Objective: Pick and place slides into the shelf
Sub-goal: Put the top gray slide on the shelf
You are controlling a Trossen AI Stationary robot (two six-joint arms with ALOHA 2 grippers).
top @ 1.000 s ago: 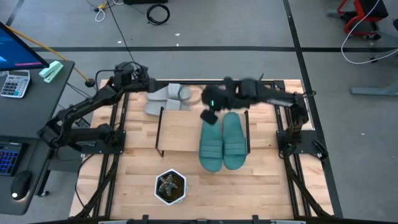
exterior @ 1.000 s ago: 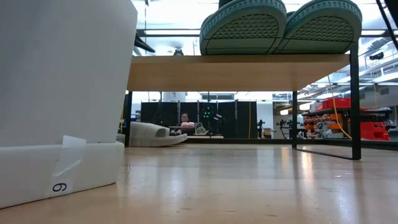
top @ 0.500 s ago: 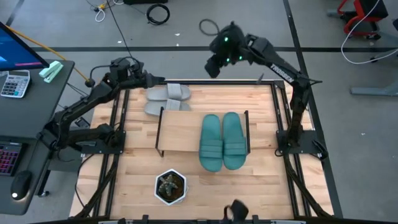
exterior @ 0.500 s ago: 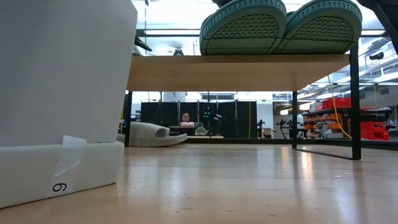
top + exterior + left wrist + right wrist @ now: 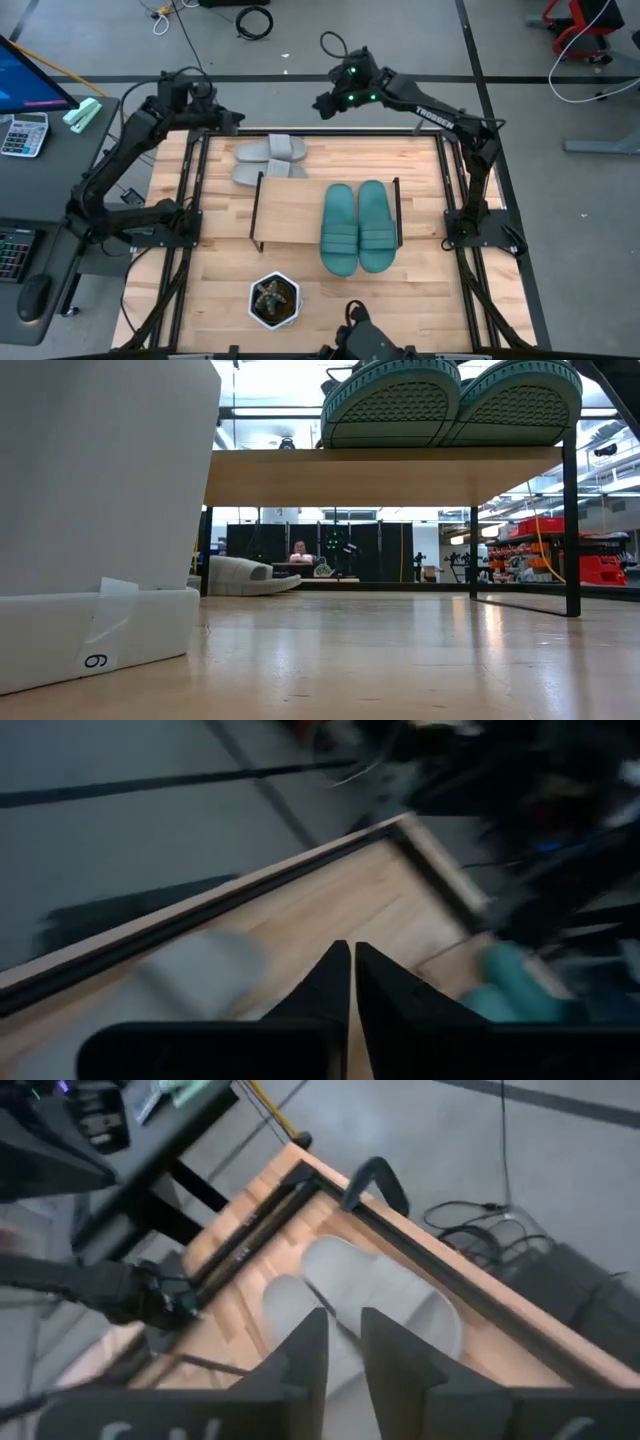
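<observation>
I see the shelf (image 5: 290,212) mid-table, the teal slides (image 5: 357,226) on its right end, the grey slides (image 5: 268,160) at the table's far edge; my left gripper (image 5: 352,982) clenched empty, right gripper (image 5: 342,1342) slightly parted, empty

The high view looks straight down on the whole table (image 5: 215,255). The low view sits at tabletop height, facing level under the shelf (image 5: 385,475). Both share the teal slides (image 5: 357,226), lower centre overhead, top right at table level.

Robotics lab: grey floor, loose cables (image 5: 254,20) (desk with keyboard (image 5: 16,249)).
</observation>
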